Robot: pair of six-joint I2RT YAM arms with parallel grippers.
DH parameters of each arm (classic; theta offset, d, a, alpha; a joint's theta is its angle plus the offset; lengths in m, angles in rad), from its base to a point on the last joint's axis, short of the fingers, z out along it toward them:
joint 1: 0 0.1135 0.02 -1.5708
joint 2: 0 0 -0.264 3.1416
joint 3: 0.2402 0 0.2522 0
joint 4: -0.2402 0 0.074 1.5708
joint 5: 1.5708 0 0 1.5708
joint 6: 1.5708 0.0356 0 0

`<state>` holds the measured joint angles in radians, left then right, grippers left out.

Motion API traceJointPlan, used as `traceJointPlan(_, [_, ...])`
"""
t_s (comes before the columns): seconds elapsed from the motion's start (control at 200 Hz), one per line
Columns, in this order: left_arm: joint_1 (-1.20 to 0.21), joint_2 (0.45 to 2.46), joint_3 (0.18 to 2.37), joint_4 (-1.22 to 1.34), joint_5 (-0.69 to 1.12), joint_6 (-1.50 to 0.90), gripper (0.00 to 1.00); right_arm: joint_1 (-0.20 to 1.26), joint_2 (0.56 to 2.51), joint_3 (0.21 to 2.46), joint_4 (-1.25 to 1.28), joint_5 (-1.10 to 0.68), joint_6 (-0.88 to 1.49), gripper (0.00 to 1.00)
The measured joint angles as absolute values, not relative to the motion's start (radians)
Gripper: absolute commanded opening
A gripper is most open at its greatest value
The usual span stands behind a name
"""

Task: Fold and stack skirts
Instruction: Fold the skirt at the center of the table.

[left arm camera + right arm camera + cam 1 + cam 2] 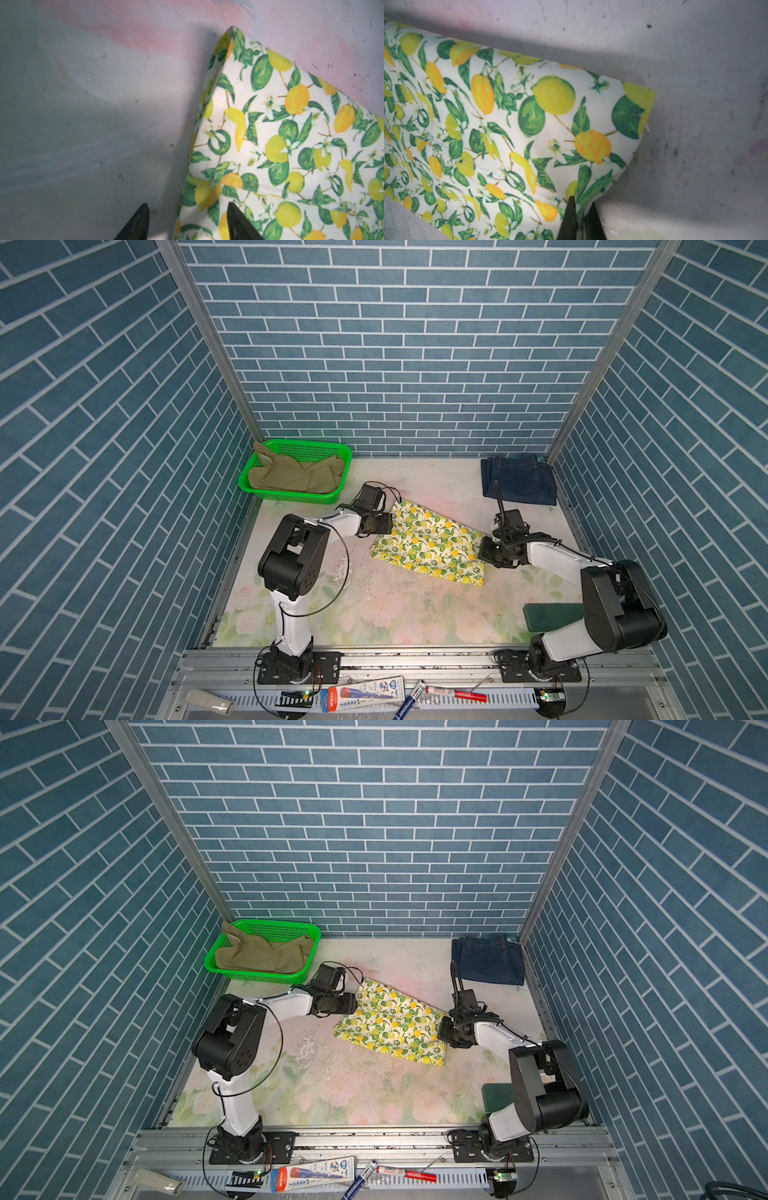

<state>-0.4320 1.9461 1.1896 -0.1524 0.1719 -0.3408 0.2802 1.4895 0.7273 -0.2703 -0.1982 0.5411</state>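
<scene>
The right tool (582, 204) is pinched closed on the right end of the lemon skirt (430, 545). The left tool (187, 205) stands partly spread, astride the skirt's left edge. The folded skirt lies mid-table (415, 614), its long axis running diagonally from far left to near right. The denim skirt (519, 485) lies in the far right corner. The khaki skirt (291, 477) is in the basket (307, 443).

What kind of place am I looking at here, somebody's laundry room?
Probably a robot test booth, not a home. Two arms are bolted to a metal rail, the blue brick walls look like printed panels in aluminium frames, and a lemon skirt lies on a floral table.
</scene>
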Motion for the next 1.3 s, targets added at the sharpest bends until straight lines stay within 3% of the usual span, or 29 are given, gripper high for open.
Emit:
traceJointPlan(0.095, [-0.44,1.98,1.239,-0.176,0.152,-0.337,0.51,0.28,1.489,0.728,-0.273,-0.198,0.536,0.0])
traceJointPlan(0.17, [-0.444,2.004,1.275,-0.203,0.125,-0.34,0.38,0.28,1.489,0.729,-0.278,-0.198,0.529,0.0])
traceJointPlan(0.295, [-0.446,2.027,1.308,-0.229,0.104,-0.34,0.0,0.28,1.479,0.736,-0.299,-0.194,0.517,0.0])
traceJointPlan(0.875, [-0.485,1.937,1.131,-0.08,0.113,-0.432,0.0,0.292,1.266,0.858,-0.458,-0.113,0.518,0.0])
traceJointPlan(1.3, [-0.524,1.876,1.011,0.025,0.097,-0.511,0.0,0.467,1.294,0.967,-0.524,-0.011,0.546,0.0])
